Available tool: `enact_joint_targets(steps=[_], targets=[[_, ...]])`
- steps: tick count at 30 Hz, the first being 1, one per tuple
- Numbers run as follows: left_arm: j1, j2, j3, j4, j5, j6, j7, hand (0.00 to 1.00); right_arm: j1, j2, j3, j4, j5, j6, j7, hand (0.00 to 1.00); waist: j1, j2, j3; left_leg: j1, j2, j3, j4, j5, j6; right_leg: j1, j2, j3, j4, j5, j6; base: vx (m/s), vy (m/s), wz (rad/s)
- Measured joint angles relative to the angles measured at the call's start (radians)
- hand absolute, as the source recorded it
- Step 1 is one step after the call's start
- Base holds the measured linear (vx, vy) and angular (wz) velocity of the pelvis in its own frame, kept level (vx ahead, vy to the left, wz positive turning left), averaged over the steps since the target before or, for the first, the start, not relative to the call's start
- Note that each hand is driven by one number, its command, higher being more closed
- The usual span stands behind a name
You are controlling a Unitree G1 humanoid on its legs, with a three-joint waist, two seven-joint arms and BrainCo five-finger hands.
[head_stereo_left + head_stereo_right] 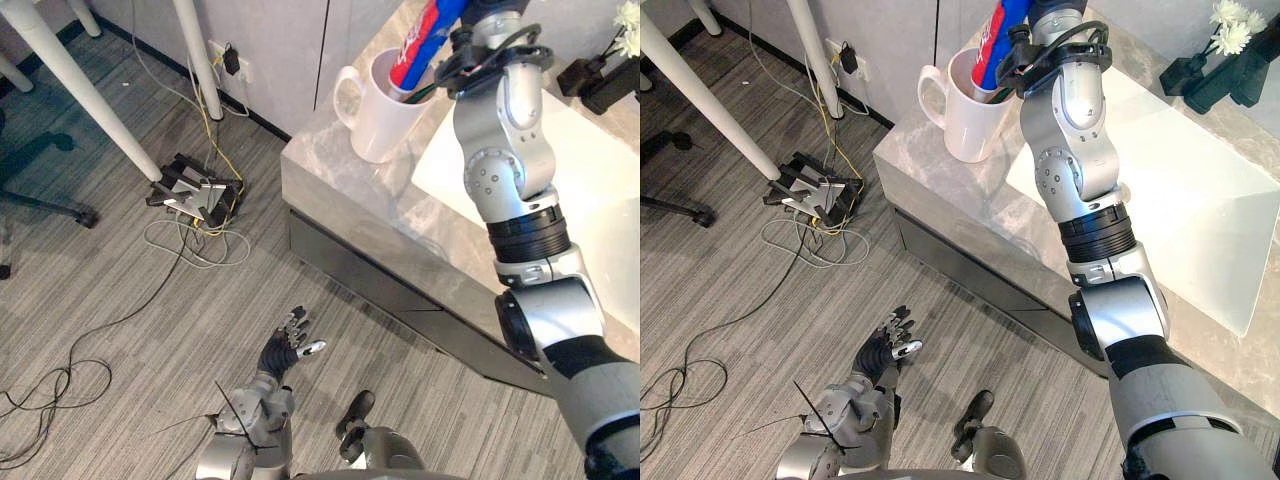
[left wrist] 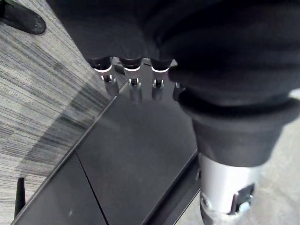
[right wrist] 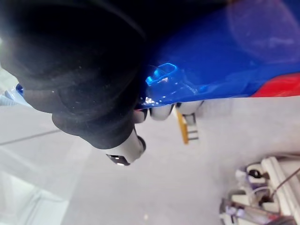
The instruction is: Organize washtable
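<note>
- Two hands are in very different places: the right hand (image 3: 84, 79) is high over the far desk (image 1: 330, 170), and the left hand (image 1: 293, 345) hangs low over the grey carpet floor (image 1: 110, 290) on the near side.
- The right hand grasps a blue and red tube (image 1: 425, 35). Its fingers (image 3: 161, 112) lie curled against the blue side, with the thumb (image 3: 125, 151) set apart below them.
- The tube leans, with its lower end inside the white mug (image 1: 375, 115). The mug stands near the left corner of the desk, its handle turned left.
- The left hand is released and touches nothing, its fingers loosely spread.
- From the head, a white basin (image 1: 590, 200) shows to the right of the mug, and a dark vase (image 1: 600, 75) with white flowers (image 1: 1232, 25) stands at the far right.
- The head views also take in a power strip (image 1: 195, 190) on the floor to the left, beside a white leg (image 1: 80, 90).
- The right wrist view adds the close grip on the tube, which the head views do not make plain.
- The left wrist view looks past that hand's fingers (image 2: 133, 89) at a dark front panel (image 2: 131, 159).
</note>
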Motion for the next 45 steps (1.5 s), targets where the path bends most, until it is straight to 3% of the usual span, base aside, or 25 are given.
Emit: enact_joint_targets(steps=[2, 3, 18, 29, 38, 45], targets=[[0.0, 0.0, 0.0, 0.0, 0.0, 0.0, 0.0, 0.0, 0.009, 0.001, 0.0, 0.0, -0.001, 0.001, 0.0, 1.0, 0.0, 0.0, 0.002, 0.0, 0.0, 0.0, 0.0, -0.003, -0.004, 0.0, 0.0, 0.0, 0.0, 0.0, 0.0, 0.0, 0.0, 0.0], [0.0, 0.001, 0.0, 0.0, 0.0, 0.0, 0.0, 0.0, 0.01, 0.001, 0.0, 0.0, -0.004, 0.001, 0.0, 0.0, -0.001, 0.0, 0.006, 0.0, 0.001, 0.0, 0.0, -0.004, -0.005, 0.0, 0.0, 0.0, 0.001, 0.0, 0.0, 0.0, 0.0, 0.0], [0.0, 0.002, 0.0, 0.001, 0.001, 0.0, 0.0, 0.0, 0.019, 0.001, -0.001, -0.001, -0.019, 0.018, 0.017, 0.0, -0.001, 0.0, 0.021, 0.002, 0.01, 0.025, 0.001, 0.0, 0.0, -0.015, 0.005, 0.02, 0.001, 0.003, -0.005, 0.0, 0.0, -0.04], [0.0, 0.001, 0.0, 0.012, 0.001, 0.0, 0.0, 0.0, 0.019, -0.005, -0.013, -0.009, -0.02, 0.018, 0.016, 0.0, -0.018, 0.0, 0.02, 0.011, 0.011, 0.028, 0.001, 0.0, 0.0, -0.013, 0.004, 0.026, 0.001, 0.004, -0.005, 0.0, 0.0, -0.01], [0.0, -0.002, 0.001, 0.038, 0.004, 0.0, 0.0, 0.0, -0.015, -0.023, -0.088, -0.041, -0.017, 0.005, 0.006, 0.0, -0.019, 0.0, 0.016, 0.035, 0.011, 0.028, 0.0, 0.0, -0.001, 0.017, 0.005, 0.025, -0.006, 0.004, -0.005, 0.0, 0.0, 0.0], [0.002, -0.002, 0.002, 0.046, 0.004, 0.0, 0.0, 0.0, -0.083, -0.048, -0.12, -0.041, 0.005, -0.016, -0.008, 0.0, -0.019, 0.0, -0.044, 0.042, 0.009, 0.036, 0.001, 0.0, 0.0, 0.025, 0.005, 0.026, -0.018, 0.004, -0.005, 0.0, 0.0, 0.0]])
